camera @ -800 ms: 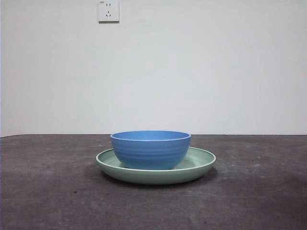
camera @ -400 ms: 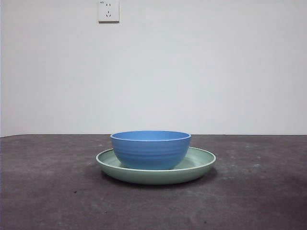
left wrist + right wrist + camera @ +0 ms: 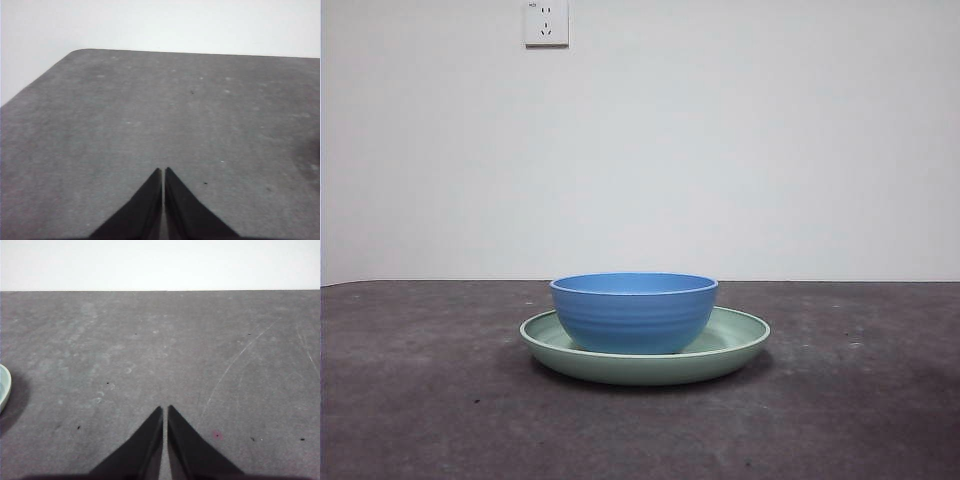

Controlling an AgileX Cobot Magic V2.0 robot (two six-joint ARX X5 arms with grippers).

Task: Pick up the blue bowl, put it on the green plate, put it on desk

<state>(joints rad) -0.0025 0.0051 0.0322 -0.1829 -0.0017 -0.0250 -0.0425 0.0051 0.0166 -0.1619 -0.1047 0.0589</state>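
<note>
Front view: the blue bowl (image 3: 634, 312) sits upright inside the green plate (image 3: 740, 340), which rests on the desk (image 3: 420, 400) near its middle, well clear of the edges. No arm shows here. A white wall rises behind, with a socket (image 3: 546, 22) high up.

Left wrist view: the left gripper (image 3: 163, 172) hangs over bare desk with its jaws pressed together, holding nothing; a rounded desk corner lies ahead.

Right wrist view: the right gripper (image 3: 164, 411) also has its jaws pressed together and empty. A sliver of the plate's rim (image 3: 4, 387) shows at one side.

The bowl looks ribbed and rides loose on the plate; a grip on the rim could slip, or drag the plate along.
</note>
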